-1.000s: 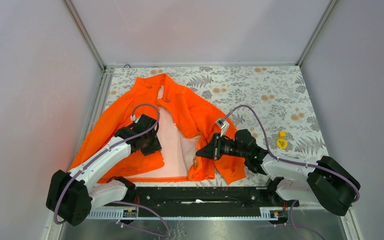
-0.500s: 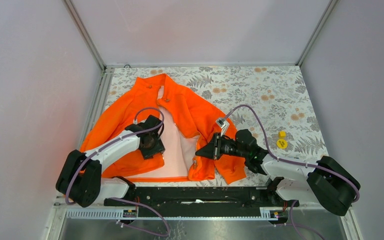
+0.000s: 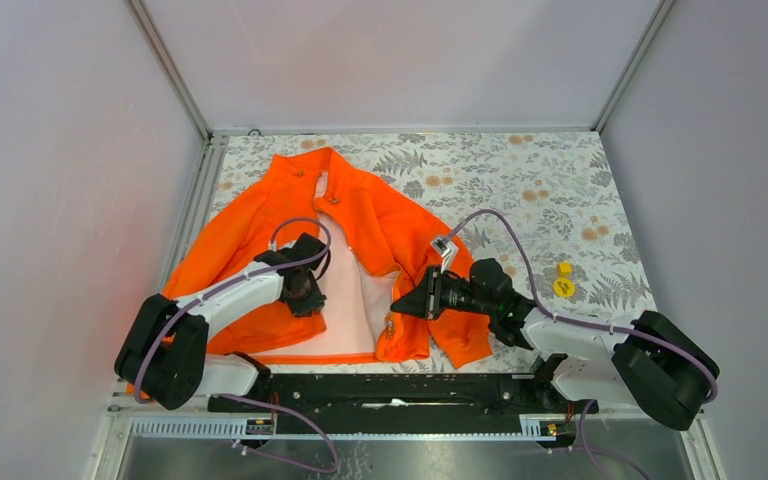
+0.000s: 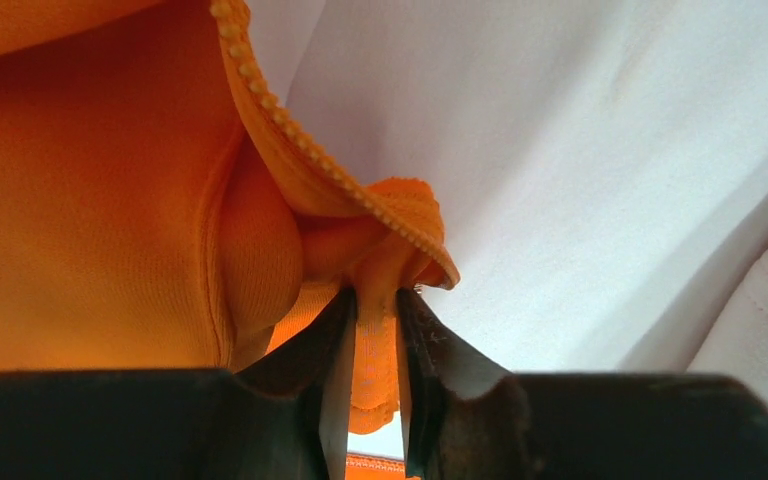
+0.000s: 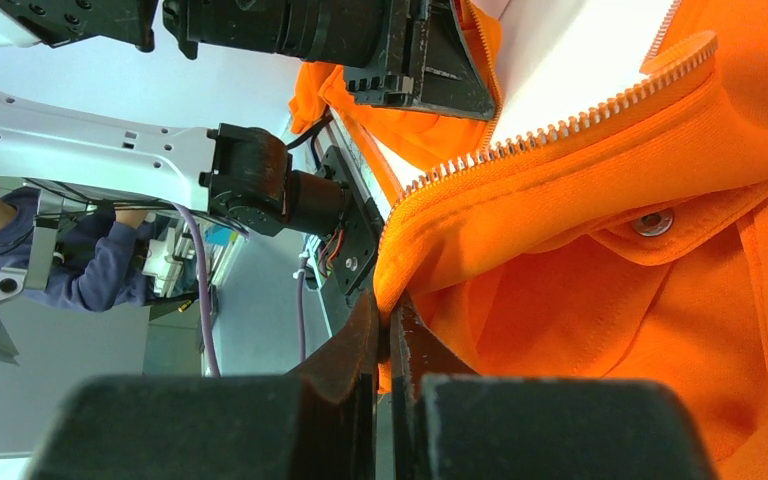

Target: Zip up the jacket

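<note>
The orange jacket (image 3: pixel 260 240) lies open on the table, its pale lining (image 3: pixel 345 290) showing in the middle. My left gripper (image 3: pixel 312 297) is shut on the left front edge of the jacket (image 4: pixel 140 200); the zipper teeth (image 4: pixel 290 130) run just above the pinched fold (image 4: pixel 377 330). My right gripper (image 3: pixel 398 305) is shut on the right front edge (image 5: pixel 600 240), near the lower hem, beside its zipper teeth (image 5: pixel 560 125) and a snap (image 5: pixel 652 222).
The table has a grey leaf-and-flower cloth (image 3: pixel 520 180). A small yellow object (image 3: pixel 563 284) lies at the right, behind my right arm. Grey walls close the table at back and both sides. A black rail (image 3: pixel 380 390) runs along the near edge.
My left arm has come down and its gripper has closed on the jacket's left zipper edge. The right gripper has held still.
</note>
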Robot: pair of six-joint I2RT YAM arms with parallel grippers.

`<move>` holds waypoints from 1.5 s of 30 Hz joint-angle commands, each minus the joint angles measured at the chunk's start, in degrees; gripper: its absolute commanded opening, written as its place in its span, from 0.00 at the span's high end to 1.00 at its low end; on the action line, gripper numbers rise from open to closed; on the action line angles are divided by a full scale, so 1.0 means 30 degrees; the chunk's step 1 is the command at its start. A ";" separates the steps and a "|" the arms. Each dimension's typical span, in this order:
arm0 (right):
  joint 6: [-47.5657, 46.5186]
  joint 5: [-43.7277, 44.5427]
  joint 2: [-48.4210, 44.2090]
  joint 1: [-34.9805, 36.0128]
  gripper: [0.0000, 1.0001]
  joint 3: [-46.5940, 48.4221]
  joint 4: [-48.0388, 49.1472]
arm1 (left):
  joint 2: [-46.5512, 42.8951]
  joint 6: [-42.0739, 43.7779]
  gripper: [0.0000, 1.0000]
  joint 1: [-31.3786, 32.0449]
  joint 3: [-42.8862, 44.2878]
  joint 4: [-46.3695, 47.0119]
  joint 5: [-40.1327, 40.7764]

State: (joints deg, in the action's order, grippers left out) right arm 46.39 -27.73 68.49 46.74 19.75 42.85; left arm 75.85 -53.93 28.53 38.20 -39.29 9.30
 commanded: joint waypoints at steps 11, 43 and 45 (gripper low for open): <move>0.0135 -0.2002 0.2599 -0.0117 1.00 0.2167 0.0462 | -0.5320 0.1791 0.95 0.0019 -0.0660 0.2391 -0.1805; 0.3686 -0.4201 0.8286 0.0445 1.00 0.3005 0.6635 | -0.4989 0.0044 0.29 0.0713 -0.0697 0.0888 -0.0052; 0.3725 -0.4205 0.8287 0.0439 1.00 0.2962 0.6756 | -0.4323 -0.0239 0.29 0.0712 -0.0320 0.0840 0.0059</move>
State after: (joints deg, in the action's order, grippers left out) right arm 56.90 -38.74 92.90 47.57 28.86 58.46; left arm 60.18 -51.11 30.57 32.97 -34.13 3.27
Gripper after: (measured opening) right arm 0.034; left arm 0.709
